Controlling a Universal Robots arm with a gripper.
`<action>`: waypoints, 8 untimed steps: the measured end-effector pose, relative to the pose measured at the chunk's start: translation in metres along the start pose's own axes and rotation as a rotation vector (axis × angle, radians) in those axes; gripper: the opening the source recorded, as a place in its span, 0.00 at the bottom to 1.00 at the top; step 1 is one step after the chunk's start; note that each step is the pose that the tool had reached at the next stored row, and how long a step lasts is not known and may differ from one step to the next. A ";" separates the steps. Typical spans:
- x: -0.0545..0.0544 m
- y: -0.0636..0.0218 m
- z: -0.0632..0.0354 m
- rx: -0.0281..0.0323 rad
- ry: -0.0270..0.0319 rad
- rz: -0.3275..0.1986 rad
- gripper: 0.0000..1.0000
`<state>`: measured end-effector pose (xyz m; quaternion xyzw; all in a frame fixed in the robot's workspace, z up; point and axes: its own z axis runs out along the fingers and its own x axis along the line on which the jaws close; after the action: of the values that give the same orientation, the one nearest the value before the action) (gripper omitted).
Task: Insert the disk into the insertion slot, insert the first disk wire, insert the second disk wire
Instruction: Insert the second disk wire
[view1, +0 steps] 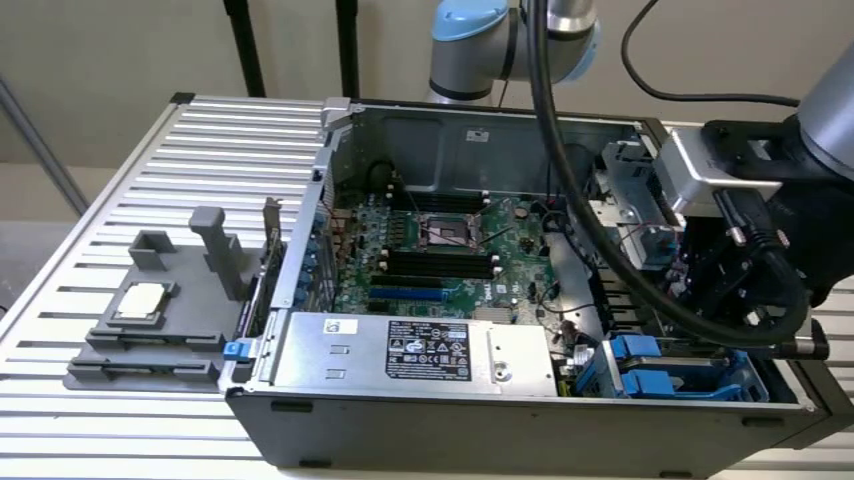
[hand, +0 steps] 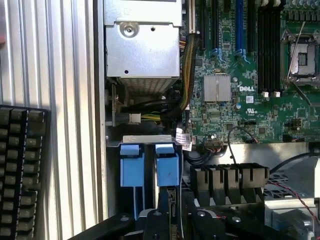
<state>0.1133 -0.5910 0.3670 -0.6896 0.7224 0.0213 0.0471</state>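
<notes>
Blue-clipped insertion slot (hand: 147, 167) below pincer (hand: 170, 220), inside open case (view1: 441, 425).

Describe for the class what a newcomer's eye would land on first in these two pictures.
First, the opened computer case lying on the slatted table, its green circuit board bare in the middle. Next, the silver power supply box with its black label along the case's near wall. Then the bright blue clips of the drive cage at the exterior view's lower right, under the black robot arm.
</notes>
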 end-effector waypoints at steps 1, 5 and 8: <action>-0.001 -0.0002 -0.0049 0.0000 0.0002 0.000 0.25; -0.004 -0.0006 -0.0180 0.0000 0.0009 0.000 0.25; -0.007 -0.0034 -0.0184 -0.0003 0.0022 0.000 0.25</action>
<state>0.1163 -0.5863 0.3860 -0.6896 0.7224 0.0206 0.0462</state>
